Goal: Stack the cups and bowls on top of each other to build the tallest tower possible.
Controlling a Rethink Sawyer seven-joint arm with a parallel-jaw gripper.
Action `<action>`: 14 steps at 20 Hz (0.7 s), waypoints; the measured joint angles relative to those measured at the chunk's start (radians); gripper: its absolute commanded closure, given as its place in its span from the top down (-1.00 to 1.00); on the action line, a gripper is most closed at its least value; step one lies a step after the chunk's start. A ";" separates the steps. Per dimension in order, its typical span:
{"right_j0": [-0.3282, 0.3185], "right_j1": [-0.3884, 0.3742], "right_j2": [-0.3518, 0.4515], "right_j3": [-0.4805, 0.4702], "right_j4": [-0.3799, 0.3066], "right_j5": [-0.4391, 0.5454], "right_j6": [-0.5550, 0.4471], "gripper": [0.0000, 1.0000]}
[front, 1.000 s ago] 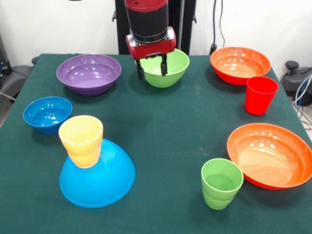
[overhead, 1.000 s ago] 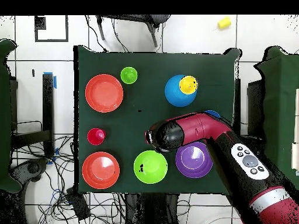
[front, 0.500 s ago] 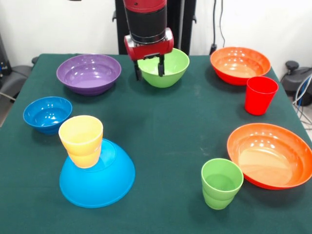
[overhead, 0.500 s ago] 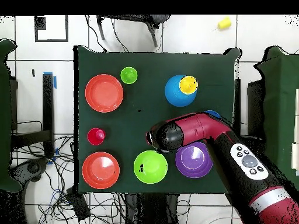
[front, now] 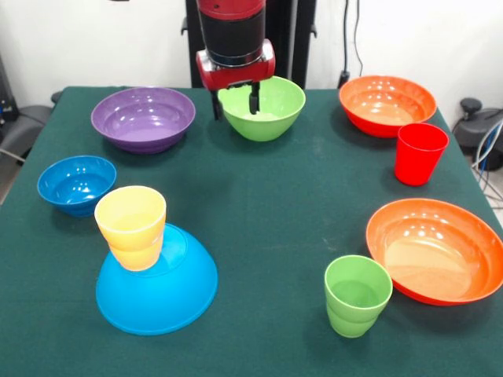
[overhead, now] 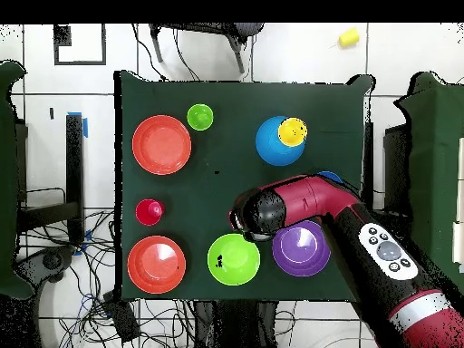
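My gripper [front: 233, 103] is open and empty at the far side of the table. One finger hangs just outside the left rim of the green bowl [front: 271, 110] and the other over its inside. The tower is an upturned light-blue bowl [front: 157, 287] with one yellow cup standing on it at the near left. The purple bowl [front: 143, 118] and the small dark-blue bowl [front: 76, 183] stand on the left. Two orange bowls [front: 387, 104] [front: 436, 250], the red cup [front: 420, 153] and the green cup [front: 357, 294] stand on the right.
In the overhead view the arm [overhead: 335, 222] covers part of the purple bowl [overhead: 302, 249] and most of the dark-blue bowl [overhead: 330, 176]. The green cloth [front: 267, 212] covers the table. Cables lie on the floor around it.
My gripper has drifted towards the table's far side and the green bowl's left rim. Bowls and cups have not moved.
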 measured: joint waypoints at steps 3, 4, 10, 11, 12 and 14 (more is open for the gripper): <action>-0.001 0.007 0.001 0.000 0.000 0.019 0.000 1.00; -0.001 0.009 0.001 0.000 -0.001 0.023 0.000 1.00; -0.001 0.043 0.001 0.000 -0.001 0.028 0.000 1.00; -0.001 0.047 0.001 0.000 -0.001 0.028 0.000 1.00; -0.001 0.051 0.001 0.000 -0.001 0.028 0.000 1.00; -0.001 0.056 0.001 0.000 -0.001 0.028 0.000 1.00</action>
